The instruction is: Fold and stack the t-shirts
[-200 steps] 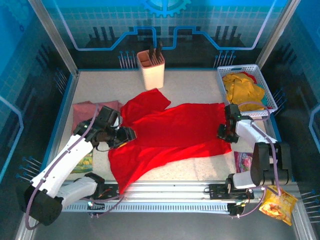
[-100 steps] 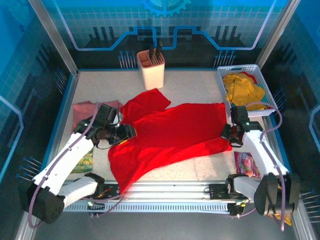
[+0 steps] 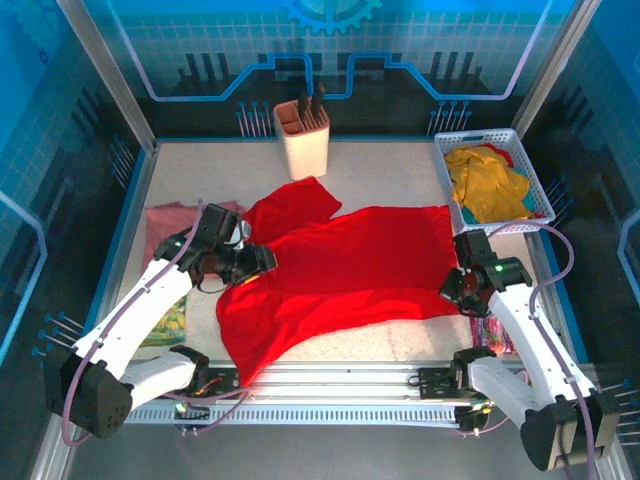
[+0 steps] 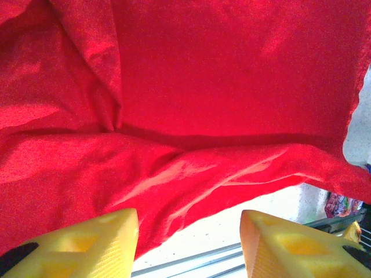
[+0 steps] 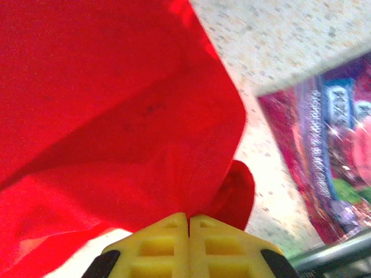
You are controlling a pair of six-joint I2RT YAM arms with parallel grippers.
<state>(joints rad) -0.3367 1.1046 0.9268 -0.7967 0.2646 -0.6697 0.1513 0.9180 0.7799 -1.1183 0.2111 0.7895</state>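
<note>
Folding the red tee: first fold being set up

My left gripper (image 4: 188, 231) stands open at the sleeve end of the red tee (image 3: 340, 265), which lies spread mid-table. My right gripper (image 5: 188, 219) is pinched on the hem corner. Next, I judge, the right will let go of the corner. The packet (image 5: 324, 139) reads "RASPBERRY & BLACK"; the rest is blurred.

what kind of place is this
Probably a robot test cell, not a home: blue printed panel walls on metal framing, a speckled table and a red t-shirt spread out on it.
</note>
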